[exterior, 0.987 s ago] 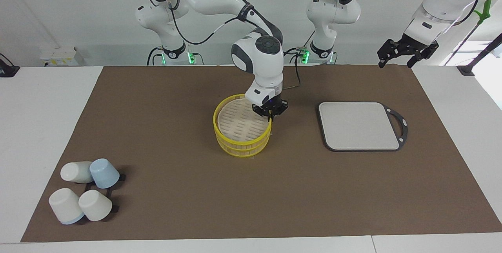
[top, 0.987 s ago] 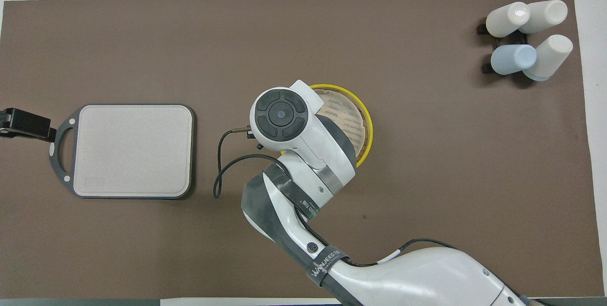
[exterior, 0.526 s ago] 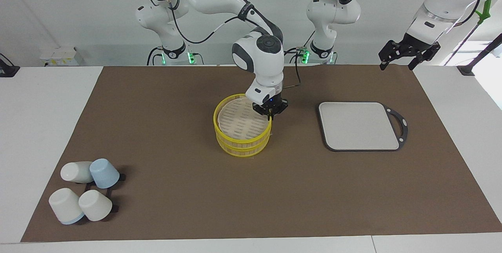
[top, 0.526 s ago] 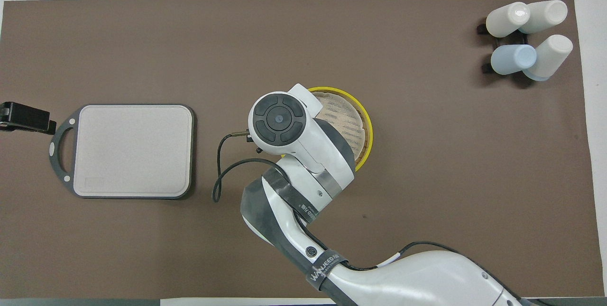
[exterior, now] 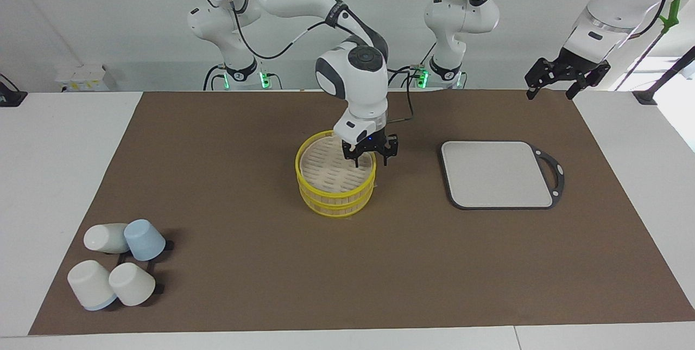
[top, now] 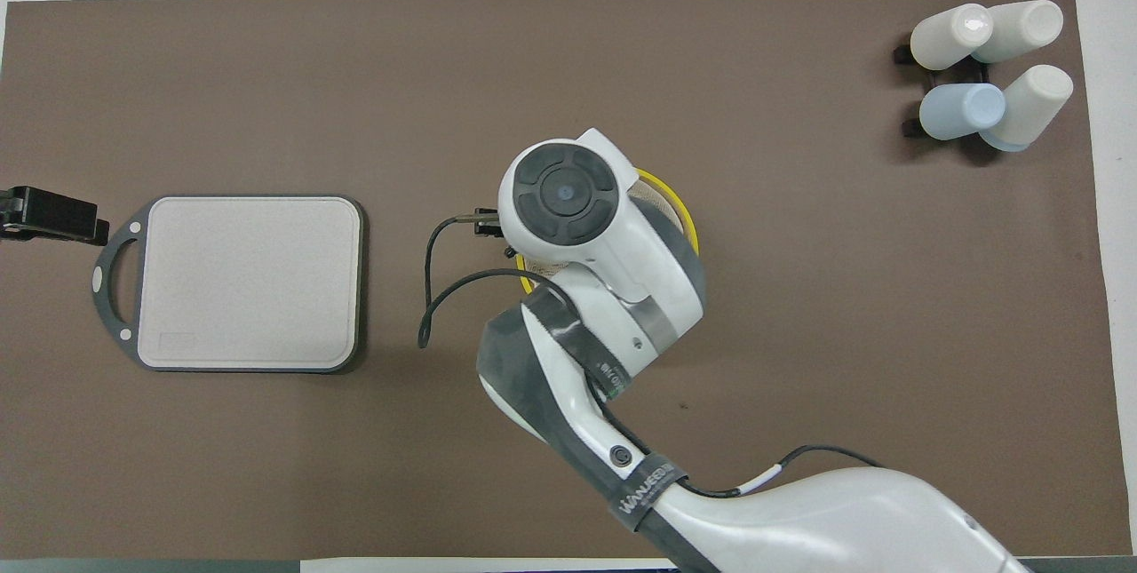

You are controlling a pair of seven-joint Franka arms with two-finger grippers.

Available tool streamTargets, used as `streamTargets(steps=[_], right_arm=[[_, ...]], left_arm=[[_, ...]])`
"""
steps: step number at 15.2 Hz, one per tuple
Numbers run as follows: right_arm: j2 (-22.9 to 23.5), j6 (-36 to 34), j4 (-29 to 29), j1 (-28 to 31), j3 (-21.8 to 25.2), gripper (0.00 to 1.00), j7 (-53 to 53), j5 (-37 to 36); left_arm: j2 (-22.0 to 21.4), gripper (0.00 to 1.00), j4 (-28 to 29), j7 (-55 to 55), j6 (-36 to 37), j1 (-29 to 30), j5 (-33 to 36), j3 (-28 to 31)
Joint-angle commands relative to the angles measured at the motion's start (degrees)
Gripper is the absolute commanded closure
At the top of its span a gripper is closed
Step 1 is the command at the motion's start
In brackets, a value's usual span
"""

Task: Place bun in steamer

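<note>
The steamer [exterior: 326,196] is a round bamboo basket with yellow rims at the middle of the brown mat. Its slatted lid [exterior: 326,172] lies flat on top. The bun is hidden in both views. My right gripper [exterior: 371,161] is open just over the lid's edge on the side toward the left arm's end, with nothing between its fingers. In the overhead view the right arm covers most of the steamer [top: 690,226] and hides that gripper. My left gripper [exterior: 564,74] is open, empty and raised over the middle of the mat's edge at the left arm's end, where it waits.
A flat grey square board [exterior: 497,173] with a dark handle lies beside the steamer toward the left arm's end, also seen overhead [top: 249,280]. Several white and blue cups [exterior: 117,263] on a black rack stand at the mat's corner farthest from the robots [top: 990,75].
The lid's edge, held tilted up by my shut right gripper, has come down flat. The right gripper has opened and shifted slightly over the steamer. The left gripper barely moved.
</note>
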State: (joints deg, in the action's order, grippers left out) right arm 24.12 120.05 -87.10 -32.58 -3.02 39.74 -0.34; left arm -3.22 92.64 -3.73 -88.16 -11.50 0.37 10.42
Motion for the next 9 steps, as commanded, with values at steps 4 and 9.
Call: streamTargets(steps=[4, 9], right_arm=[[-12.0, -16.6, -1.3, 15.6, -0.5, 0.0, -18.2, 0.3], [-19.3, -29.0, -5.0, 23.4, -0.6, 0.0, -29.3, 0.3]], left_arm=[[-2.4, 0.0, 3.5, -1.0, -2.4, 0.0, -0.9, 0.0], [-2.5, 0.0, 3.6, -1.0, -2.3, 0.0, -0.8, 0.0]])
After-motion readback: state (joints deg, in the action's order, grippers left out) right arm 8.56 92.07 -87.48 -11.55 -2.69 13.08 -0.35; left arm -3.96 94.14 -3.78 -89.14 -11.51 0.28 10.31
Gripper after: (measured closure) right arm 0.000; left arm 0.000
